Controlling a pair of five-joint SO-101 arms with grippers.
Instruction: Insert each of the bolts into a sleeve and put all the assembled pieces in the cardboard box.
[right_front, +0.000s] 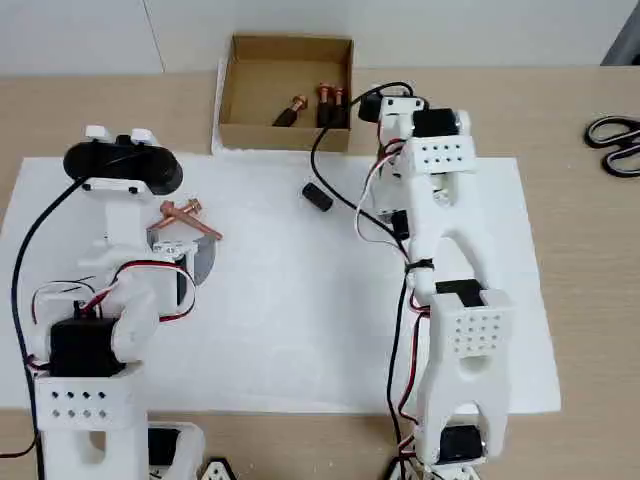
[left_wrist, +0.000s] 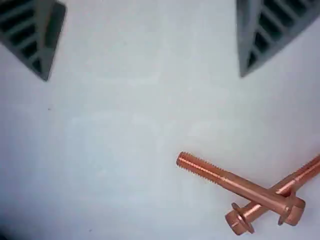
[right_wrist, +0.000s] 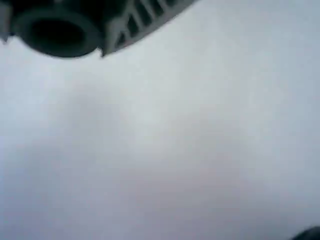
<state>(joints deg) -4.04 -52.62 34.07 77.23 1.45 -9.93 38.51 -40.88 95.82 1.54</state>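
Note:
Two copper bolts lie crossed on the white sheet; the left wrist view shows the bolts crossed near their heads. My left gripper hangs open above the sheet beside them, its grey fingers wide apart and holding nothing. A black sleeve sits between the fingers of my right gripper, its open end facing the camera, above bare sheet. Another black sleeve lies loose on the sheet in front of the cardboard box. Several bolts in sleeves lie inside the box.
Scissors lie on the wooden table at the far right, off the sheet. The right arm stretches up the sheet's right side towards the box, trailing black cables. The sheet's middle is bare.

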